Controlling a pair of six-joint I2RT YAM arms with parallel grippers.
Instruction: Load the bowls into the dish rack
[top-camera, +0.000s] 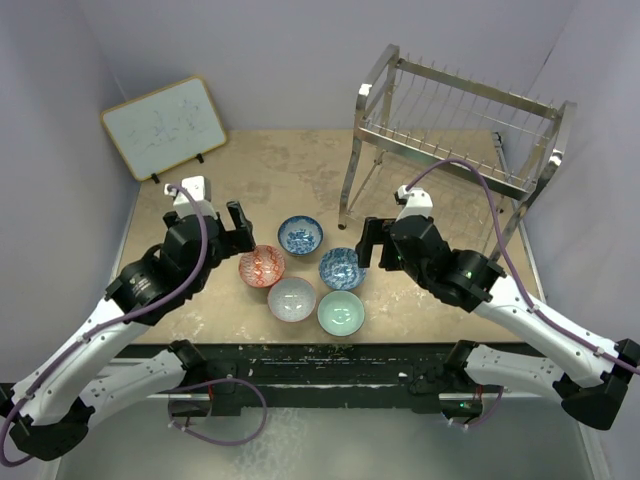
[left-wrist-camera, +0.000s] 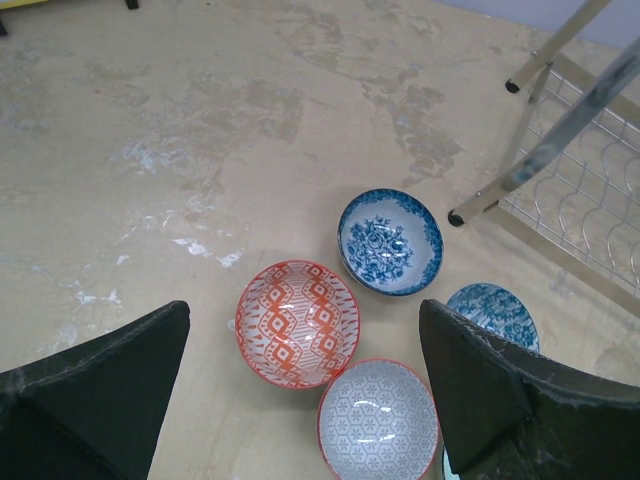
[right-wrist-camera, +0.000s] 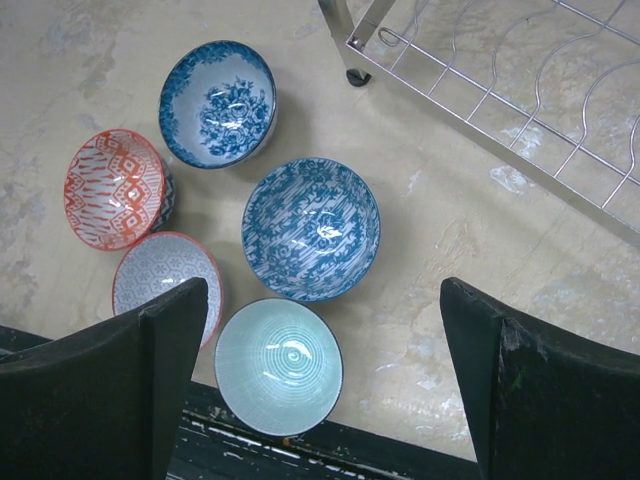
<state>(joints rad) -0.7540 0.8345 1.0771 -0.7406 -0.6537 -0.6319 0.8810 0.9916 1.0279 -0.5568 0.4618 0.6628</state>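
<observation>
Bowls, five in count, sit upright and open side up on the table (top-camera: 290, 170), close-packed in one cluster between the two arms. The floral blue bowl (top-camera: 300, 235) lies farthest. The red-orange bowl (top-camera: 262, 266) and striped blue bowl (top-camera: 342, 268) form the middle row. The grey-white bowl (top-camera: 292, 299) and mint bowl (top-camera: 340, 312) lie nearest the edge. None is in the dish rack (top-camera: 470, 90), which stands apart at the far right of the table.

The left gripper (left-wrist-camera: 305, 310) hangs above the red-orange bowl with its fingers spread wide and nothing between them. The right gripper (right-wrist-camera: 325, 290) hangs likewise over the striped blue and mint bowls, jaws fully apart and holding nothing.

Judgement: loading has not yet begun. Each arm appears posed over its own side of the cluster to choose a first rim.

Risk noted: the tight spacing leaves little room to set a finger beside a rim without nudging a neighbour. The right arm sits nearer the rack.
</observation>
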